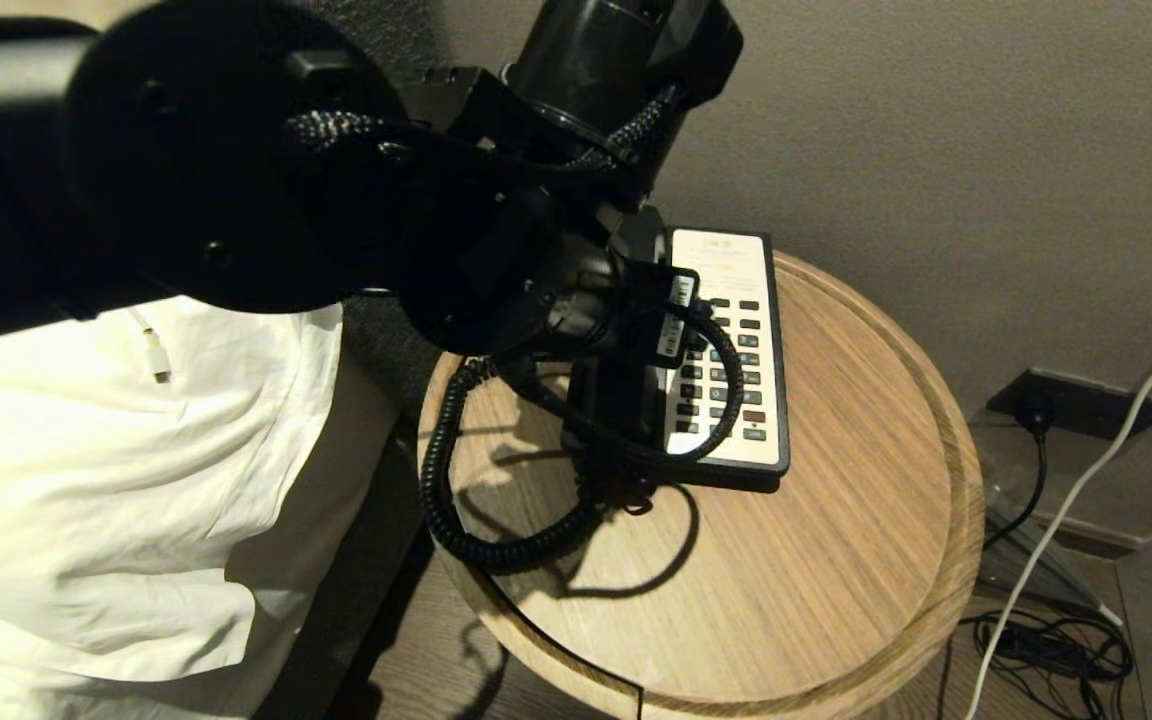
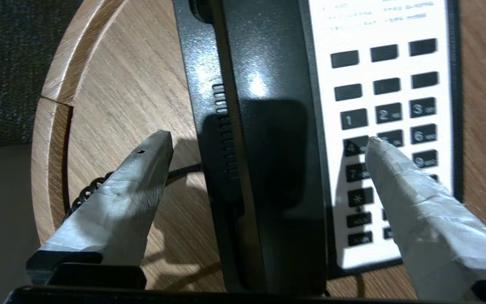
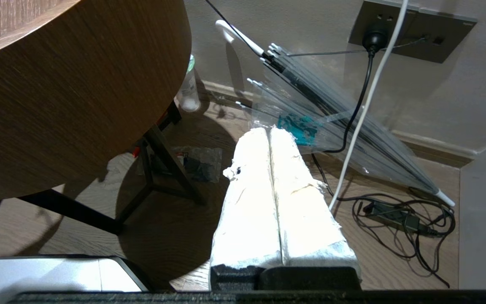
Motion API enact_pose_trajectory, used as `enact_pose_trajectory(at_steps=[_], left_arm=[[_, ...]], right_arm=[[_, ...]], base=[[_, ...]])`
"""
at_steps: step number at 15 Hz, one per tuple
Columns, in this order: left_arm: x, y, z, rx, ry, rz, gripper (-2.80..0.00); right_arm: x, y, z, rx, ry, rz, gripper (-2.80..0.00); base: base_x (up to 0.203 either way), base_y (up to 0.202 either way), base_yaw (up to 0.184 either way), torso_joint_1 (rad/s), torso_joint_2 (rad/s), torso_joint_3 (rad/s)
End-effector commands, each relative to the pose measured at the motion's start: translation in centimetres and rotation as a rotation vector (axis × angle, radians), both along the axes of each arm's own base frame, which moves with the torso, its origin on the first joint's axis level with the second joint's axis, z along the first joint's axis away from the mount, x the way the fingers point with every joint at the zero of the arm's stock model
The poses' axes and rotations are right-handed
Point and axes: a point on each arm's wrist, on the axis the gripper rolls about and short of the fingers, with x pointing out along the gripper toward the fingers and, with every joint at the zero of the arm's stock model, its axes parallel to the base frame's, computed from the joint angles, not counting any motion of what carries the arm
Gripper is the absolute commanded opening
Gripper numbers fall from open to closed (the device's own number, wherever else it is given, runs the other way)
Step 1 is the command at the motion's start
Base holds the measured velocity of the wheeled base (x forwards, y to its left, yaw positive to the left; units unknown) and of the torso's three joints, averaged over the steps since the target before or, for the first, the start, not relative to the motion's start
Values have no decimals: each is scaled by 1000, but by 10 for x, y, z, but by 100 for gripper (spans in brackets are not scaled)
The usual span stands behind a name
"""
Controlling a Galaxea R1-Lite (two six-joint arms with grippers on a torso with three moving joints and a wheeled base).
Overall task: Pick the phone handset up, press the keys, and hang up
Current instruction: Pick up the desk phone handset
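The left end effector (image 2: pixel 268 143) hangs above the phone with its two tape-wrapped fingers (image 2: pixel 133 185) spread wide, gripping nothing. Directly between the fingers, and below them, lies the phone handset (image 2: pixel 268 169), seated lengthwise in the cradle of the phone base (image 2: pixel 454 126); neither finger touches it. One finger stands over bare wood of the desk (image 2: pixel 112 93) on the handset's outer side. The other finger's tip sits over the keys (image 2: pixel 388 114), at the row holding the 4, and whether it touches them cannot be told. The keys form a grid of dark rectangular buttons in a white faceplate, just beside the handset on that finger's side.

In the head view the left arm hides most of the handset; the keys (image 1: pixel 736 370) and the faceplate show beyond the wrist. The coiled cord (image 1: pixel 446 470) loops from under the end effector across the round wooden desk (image 1: pixel 836 580) toward its near edge. A bed with white linen (image 1: pixel 116 480) lies beside the desk.

The right end effector (image 3: pixel 271 135) is parked low beside the desk, its white-wrapped fingers pressed together with nothing between them. Beyond it on the floor lie a clear umbrella (image 3: pixel 352 139) and loose cables (image 3: pixel 399 215); a wall socket (image 3: pixel 411 29) is farther off.
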Motion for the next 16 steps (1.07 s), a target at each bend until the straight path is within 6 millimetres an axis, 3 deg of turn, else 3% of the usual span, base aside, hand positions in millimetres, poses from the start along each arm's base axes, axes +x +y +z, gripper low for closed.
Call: enact_pose_trajectory(at_steps=[1,8,9,10,16], left_arm=[[3,-2,-5,16,3,15,0],[5,-4,-8,21,8,19,0],[5,-4,-8,25,9,19,-122],[5,-4,-8,23,8,19,-280],[5,-3,-8,28,8,23,-280]], right_arm=[[0,0,0,0,-1,0,-280],[0,0,0,-1,-1,0,-280],[0,0,0,-1,-1,0,-280],[0,0,0,0,-1,-1,-280],[0,0,0,0,-1,-1,-280]], base=[[0,0,0,0,0,0],[0,0,0,0,0,0],[0,0,0,0,0,0],[0,0,0,0,0,0],[0,0,0,0,0,0]])
